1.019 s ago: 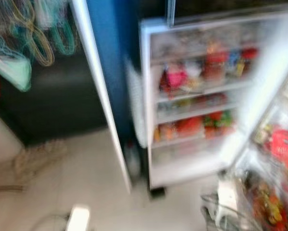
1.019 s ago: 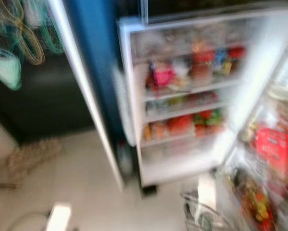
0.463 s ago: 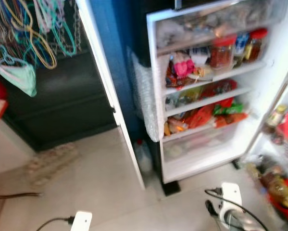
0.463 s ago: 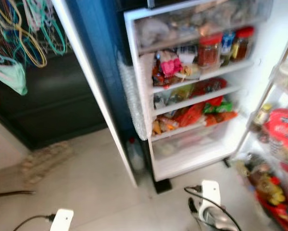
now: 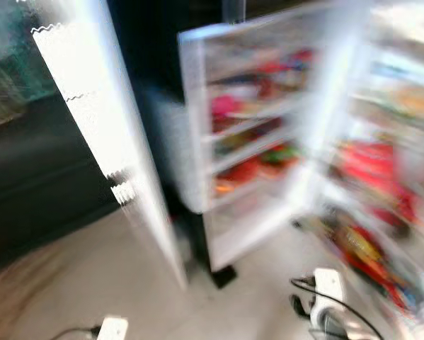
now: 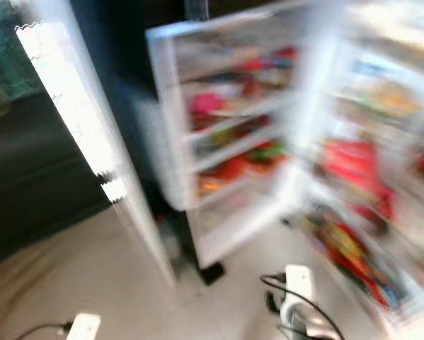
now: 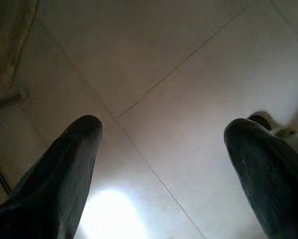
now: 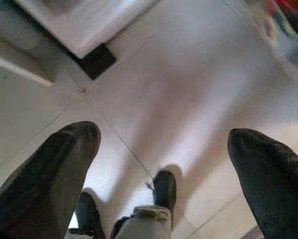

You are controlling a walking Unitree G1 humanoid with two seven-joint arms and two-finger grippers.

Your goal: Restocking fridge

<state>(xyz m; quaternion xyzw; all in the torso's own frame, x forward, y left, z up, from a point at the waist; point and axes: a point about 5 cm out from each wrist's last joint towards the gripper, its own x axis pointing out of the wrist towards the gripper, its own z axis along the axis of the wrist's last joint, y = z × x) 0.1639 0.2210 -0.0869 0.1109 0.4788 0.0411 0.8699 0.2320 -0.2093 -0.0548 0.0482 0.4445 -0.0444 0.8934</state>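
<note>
You are at the approach step: the open fridge [image 5: 268,142] stands ahead, blurred. Both the left gripper [image 7: 161,149] and right gripper [image 8: 163,149] hang over the floor [image 7: 178,59], jaws wide and holding nothing. Next you need an item to stock.

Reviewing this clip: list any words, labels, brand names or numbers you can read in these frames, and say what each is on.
None can be read.
Fridge shelf packages: labels smeared by motion blur.
Red packet in the fridge door: any print on it is too blurred to read.
White door: glare, no print made out.
Floor under both open grippers: plain tiles, no text.
</note>
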